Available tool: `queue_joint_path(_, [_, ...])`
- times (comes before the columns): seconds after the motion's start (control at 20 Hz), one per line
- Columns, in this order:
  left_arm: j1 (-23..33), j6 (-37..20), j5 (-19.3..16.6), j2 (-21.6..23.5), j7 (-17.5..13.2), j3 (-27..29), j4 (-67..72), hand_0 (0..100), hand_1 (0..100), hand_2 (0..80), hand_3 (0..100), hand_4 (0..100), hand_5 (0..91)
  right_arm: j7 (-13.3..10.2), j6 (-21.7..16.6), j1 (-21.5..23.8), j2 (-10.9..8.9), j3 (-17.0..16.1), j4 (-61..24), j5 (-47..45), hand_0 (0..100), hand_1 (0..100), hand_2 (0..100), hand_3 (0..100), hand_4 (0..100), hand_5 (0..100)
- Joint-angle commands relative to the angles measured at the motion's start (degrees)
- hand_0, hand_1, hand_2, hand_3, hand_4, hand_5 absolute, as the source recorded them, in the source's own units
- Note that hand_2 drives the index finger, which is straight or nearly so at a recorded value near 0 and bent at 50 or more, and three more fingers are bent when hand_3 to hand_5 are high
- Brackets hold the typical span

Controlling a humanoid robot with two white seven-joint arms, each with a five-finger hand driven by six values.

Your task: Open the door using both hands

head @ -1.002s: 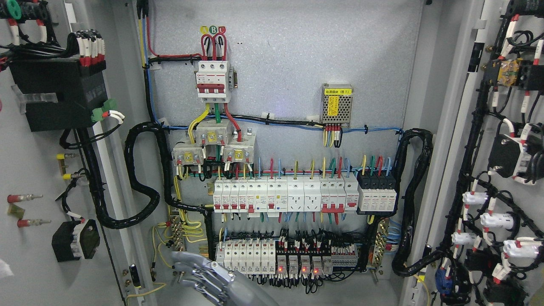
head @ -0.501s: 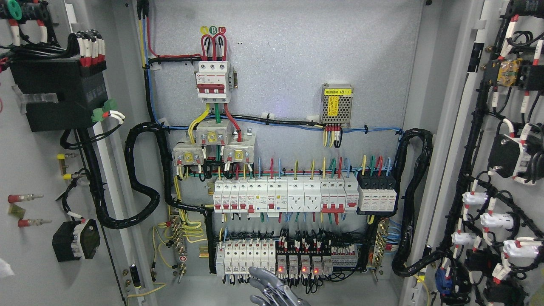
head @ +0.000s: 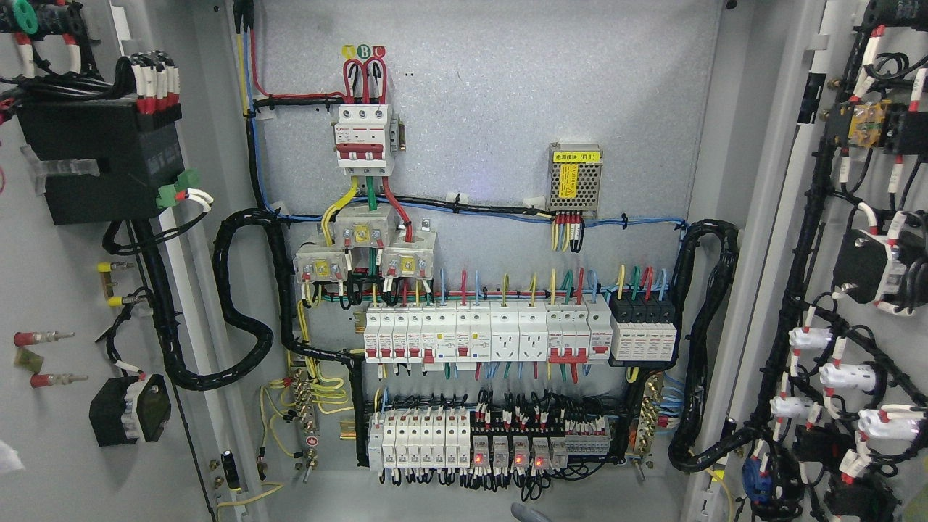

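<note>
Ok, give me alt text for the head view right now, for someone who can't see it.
An electrical cabinet stands open, left door and right door swung wide, exposing rows of white breakers and coloured wiring on the back panel. Only a grey tip of a robot hand shows at the bottom edge.
</note>
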Motion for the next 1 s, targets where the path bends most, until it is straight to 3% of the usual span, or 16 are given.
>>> queue_joint_path(0.0, [0.6,-0.3,-0.1,3.9,-0.2,5.4,-21.3,29,0,2.8,3,3,0.0,-1.6,-0.5,6.5,-3.8,-8.6,-1.7,1.6,22,0,0,0,0,0])
queue_joint_path(0.15, [1.3,-1.7,0.1,3.7,-0.1,12.9,-23.0,29,0,2.8,3,3,0.0,-2.5,-0.7,8.4,-6.35,-9.7,-1.3,1.5,22,0,0,0,0,0])
queue_joint_path(0.5, [3.9,-1.8,0.3,1.8,1.0,18.3,-25.5,29,0,2.8,3,3,0.0,-2.3,-1.4,11.5,-6.53,-9.9,-0.4,1.0,22,0,0,0,0,0])
queue_joint_path(0.8, [7.6,-1.2,0.7,-2.9,0.8,27.2,-25.0,29,0,2.8,3,3,0.0,-2.3,-1.6,12.8,-6.53,-12.0,2.5,0.7,22,0,0,0,0,0])
queue_joint_path(0.95, [7.3,2.5,2.5,-4.8,0.7,30.6,-23.6,29,0,2.8,3,3,0.0,-2.1,-2.0,12.8,-6.44,-13.1,3.6,0.7,22,0,0,0,0,0])
